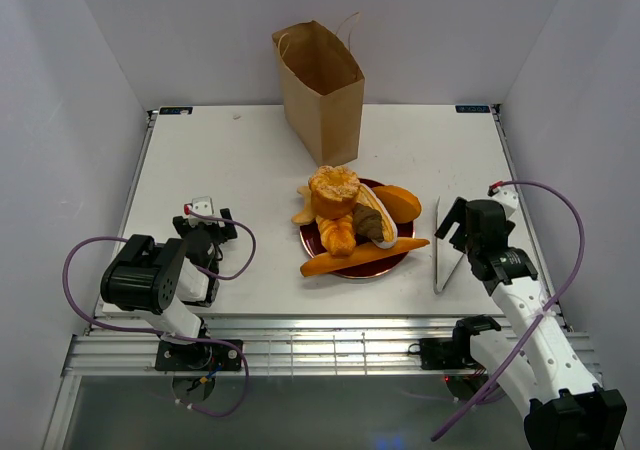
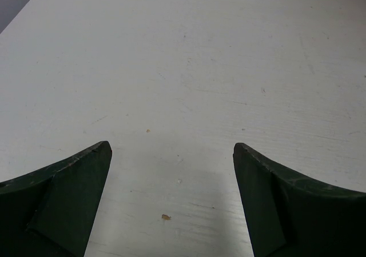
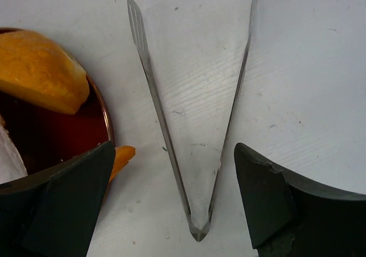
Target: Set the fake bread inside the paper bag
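Observation:
The fake bread is heaped on a dark red plate [image 1: 402, 237] at the table's middle: a long baguette [image 1: 365, 257] along the front, a round bun [image 1: 333, 190], an oval loaf [image 1: 398, 203], a croissant [image 1: 338, 235] and a filled roll [image 1: 372, 220]. The brown paper bag [image 1: 320, 90] stands upright and open behind the plate. My right gripper [image 1: 455, 235] is open, right of the plate. In the right wrist view [image 3: 172, 147] it hangs open over the tongs, with the loaf [image 3: 40, 71] and baguette tip [image 3: 121, 156] at the left. My left gripper [image 1: 205, 225] is open and empty over bare table [image 2: 171, 145].
Metal tongs [image 1: 447, 255] lie spread in a V on the table right of the plate, the hinge end [image 3: 197, 234] towards me between my right fingers. The plate's rim [image 3: 106, 120] is close to my right gripper's left finger. White walls enclose the table on three sides.

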